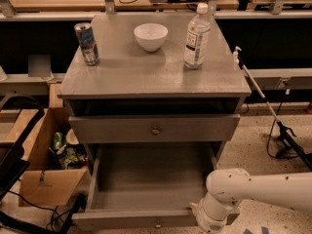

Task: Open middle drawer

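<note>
The grey cabinet (146,77) shows a dark gap under its top. Below the gap is the middle drawer (122,129), a wide low grey front with a small round metal knob (155,129); it sits pushed in. The taller bottom drawer (146,179) is pulled far out and looks empty, with its own knob (157,224) at the frame's lower edge. My white arm (253,191) comes in from the right, and its wrist (212,217) hangs by the bottom drawer's front right corner. The gripper lies below the frame's lower edge, under the wrist.
On the cabinet top stand a can (87,43), a white bowl (150,36) and a water bottle (196,35). A cardboard box (41,184) with litter sits on the floor at the left. A thin pole and cables (273,116) stand at the right.
</note>
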{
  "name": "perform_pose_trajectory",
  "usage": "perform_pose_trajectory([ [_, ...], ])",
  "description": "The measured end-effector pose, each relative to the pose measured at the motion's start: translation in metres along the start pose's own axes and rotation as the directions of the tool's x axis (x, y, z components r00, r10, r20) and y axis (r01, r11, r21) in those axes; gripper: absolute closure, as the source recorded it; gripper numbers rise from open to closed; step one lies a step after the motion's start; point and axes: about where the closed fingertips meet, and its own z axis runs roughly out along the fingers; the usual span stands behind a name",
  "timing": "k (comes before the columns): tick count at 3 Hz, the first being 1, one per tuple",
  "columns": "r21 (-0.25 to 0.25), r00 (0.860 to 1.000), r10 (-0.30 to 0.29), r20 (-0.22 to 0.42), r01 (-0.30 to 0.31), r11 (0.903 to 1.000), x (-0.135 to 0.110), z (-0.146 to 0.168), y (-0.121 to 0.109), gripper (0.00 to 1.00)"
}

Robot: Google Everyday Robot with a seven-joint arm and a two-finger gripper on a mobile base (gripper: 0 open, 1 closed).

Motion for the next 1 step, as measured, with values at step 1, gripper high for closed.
perform_pose_trajectory([
  [1, 0.000, 1.000, 0.000, 0.000, 0.000, 1.0000, 0.0000, 0.0000, 0.0000, 0.00],
])
